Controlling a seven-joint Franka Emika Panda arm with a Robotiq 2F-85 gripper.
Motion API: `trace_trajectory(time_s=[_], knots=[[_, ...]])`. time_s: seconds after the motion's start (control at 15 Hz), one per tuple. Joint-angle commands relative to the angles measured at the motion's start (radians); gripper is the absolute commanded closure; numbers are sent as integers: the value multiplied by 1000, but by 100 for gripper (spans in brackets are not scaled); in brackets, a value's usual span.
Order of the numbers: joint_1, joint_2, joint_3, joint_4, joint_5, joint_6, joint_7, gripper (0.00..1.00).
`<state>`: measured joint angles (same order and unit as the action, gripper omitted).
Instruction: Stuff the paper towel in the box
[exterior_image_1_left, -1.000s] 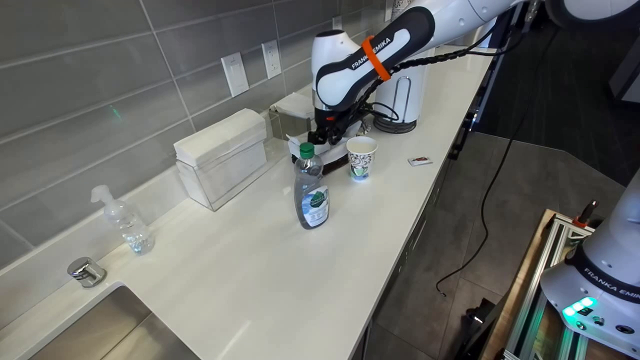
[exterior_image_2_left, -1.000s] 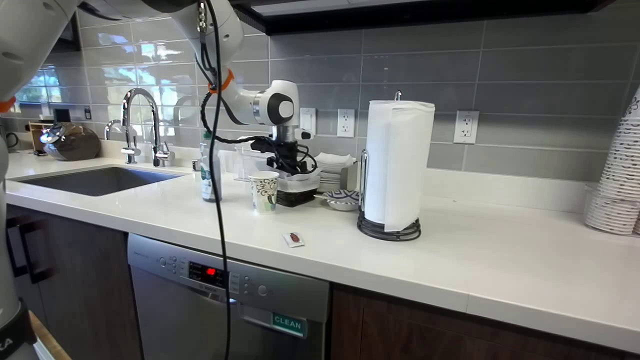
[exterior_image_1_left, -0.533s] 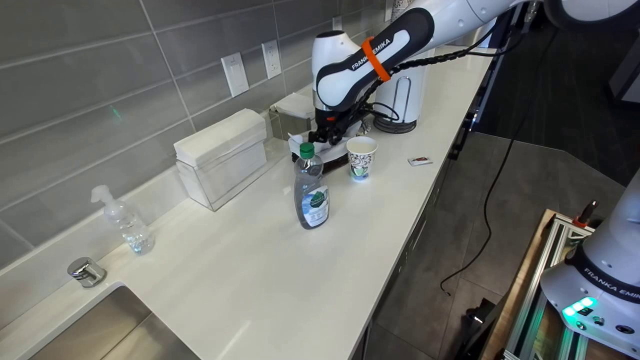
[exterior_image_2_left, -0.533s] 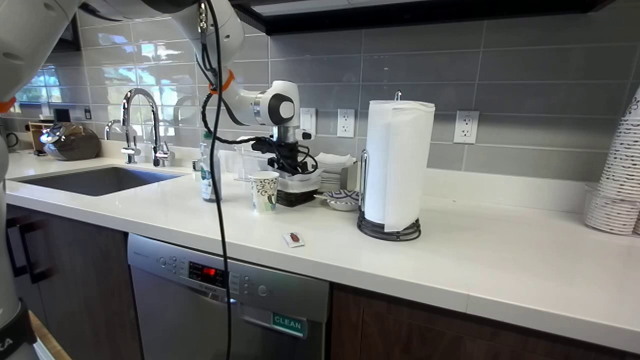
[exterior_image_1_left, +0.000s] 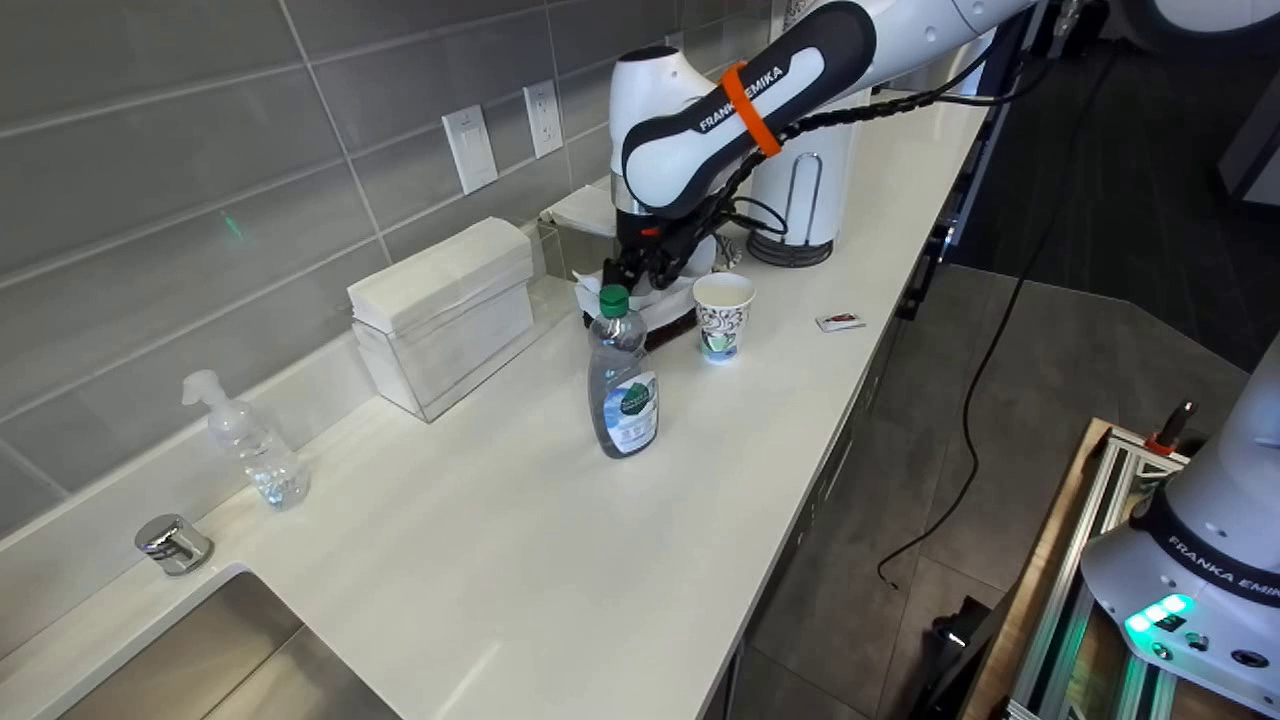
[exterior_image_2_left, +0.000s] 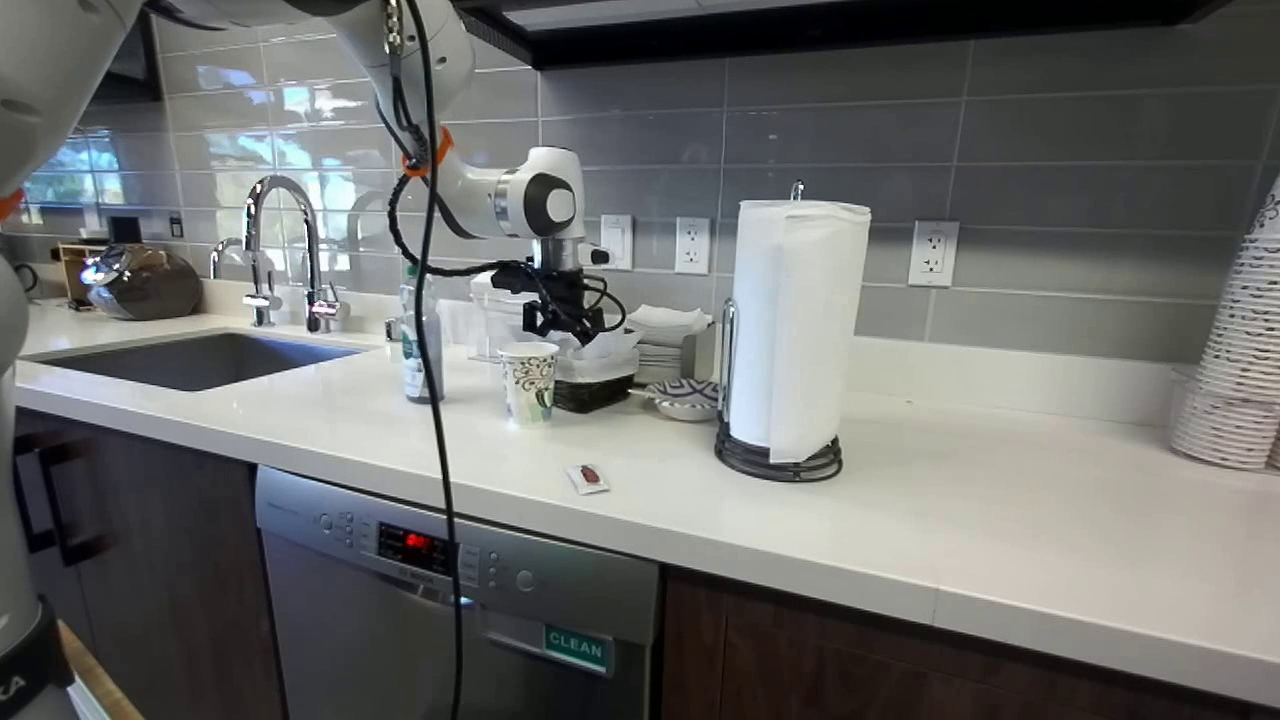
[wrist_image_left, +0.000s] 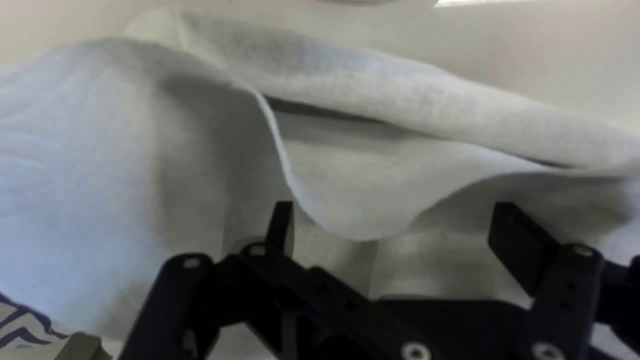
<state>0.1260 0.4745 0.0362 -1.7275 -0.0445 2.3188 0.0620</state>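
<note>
A crumpled white paper towel (exterior_image_2_left: 612, 362) sits in and over the top of a low dark box (exterior_image_2_left: 592, 394) on the counter. The box (exterior_image_1_left: 672, 330) and the towel (exterior_image_1_left: 655, 305) also show in an exterior view, partly behind the soap bottle and cup. In the wrist view the towel (wrist_image_left: 360, 195) spreads in folds under my fingers, and the box is hidden. My gripper (wrist_image_left: 395, 220) is open, its fingers wide apart with towel behind the gap. In both exterior views my gripper (exterior_image_1_left: 640, 280) (exterior_image_2_left: 565, 335) hangs just above the towel; contact is unclear.
A green-capped soap bottle (exterior_image_1_left: 622, 385) and a paper cup (exterior_image_1_left: 722, 315) stand close in front of the box. A napkin holder (exterior_image_1_left: 450, 330), a patterned bowl (exterior_image_2_left: 688, 398) and a paper towel roll (exterior_image_2_left: 800, 330) stand nearby. A packet (exterior_image_2_left: 587, 479) lies near the counter edge.
My gripper has risen slightly and shifted toward the sink side. Its fingers now look spread apart. The towel stays at the box.
</note>
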Motion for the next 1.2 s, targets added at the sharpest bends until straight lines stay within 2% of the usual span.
trace_trajectory(time_s=[0.0,0.6,0.8,1.13], knots=[[26,-39,-9,-12,-50,-13,33,0],[31,-153,-9,-47,-82,-16,84,0],[22,-205,0,-89,-73,31,79,0],[14,-323,0,-235,-84,170,87,0]])
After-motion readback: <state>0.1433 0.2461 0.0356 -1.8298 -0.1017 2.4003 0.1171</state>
